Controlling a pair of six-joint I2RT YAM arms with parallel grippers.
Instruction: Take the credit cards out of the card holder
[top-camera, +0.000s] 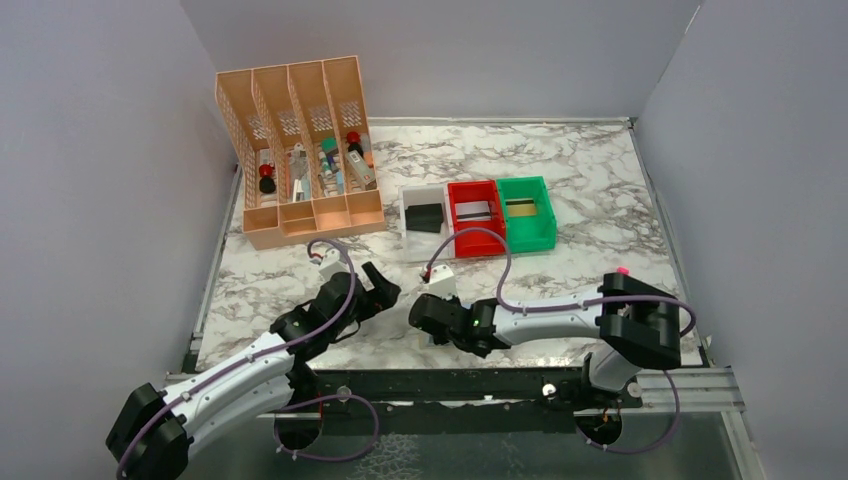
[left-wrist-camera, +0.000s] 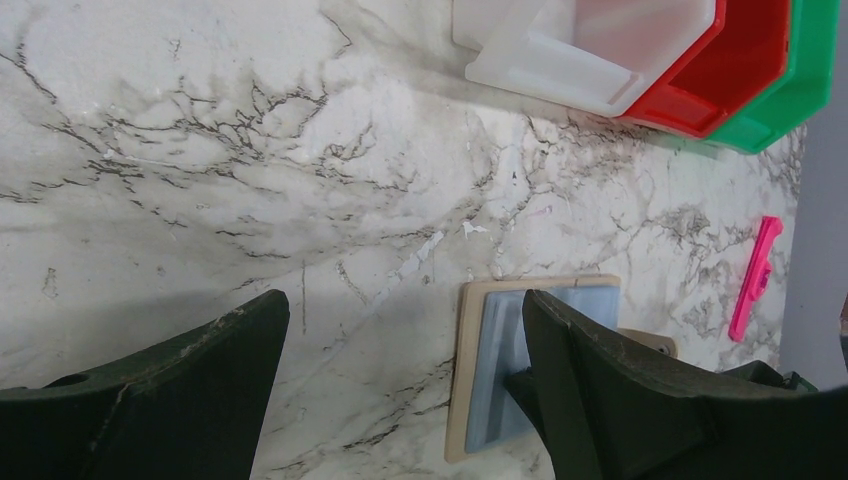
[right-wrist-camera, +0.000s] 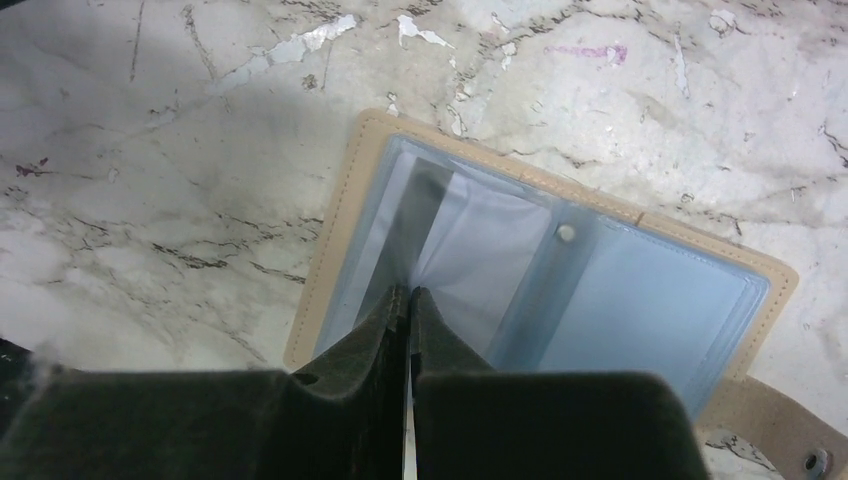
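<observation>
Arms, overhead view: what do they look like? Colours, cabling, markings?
Nearly identical. The left arm and right arm have white links between chunky black joints, with thin purple cables looping alongside. The left gripper and right gripper are black, each with a white block at the wrist and two dark, wedge-shaped fingers.

Left gripper (left-wrist-camera: 405, 310) jaws wide apart: card holder partly between, bare table (left-wrist-camera: 250, 150) ahead. Card holder (left-wrist-camera: 490, 370) flat beside the right-hand jaw. White bin (left-wrist-camera: 590, 50), red bin (left-wrist-camera: 745, 60), green bin (left-wrist-camera: 800, 90) wall off far ahead. Right gripper (right-wrist-camera: 410, 295) jaws closed together over card holder; bare marble left of them.
</observation>
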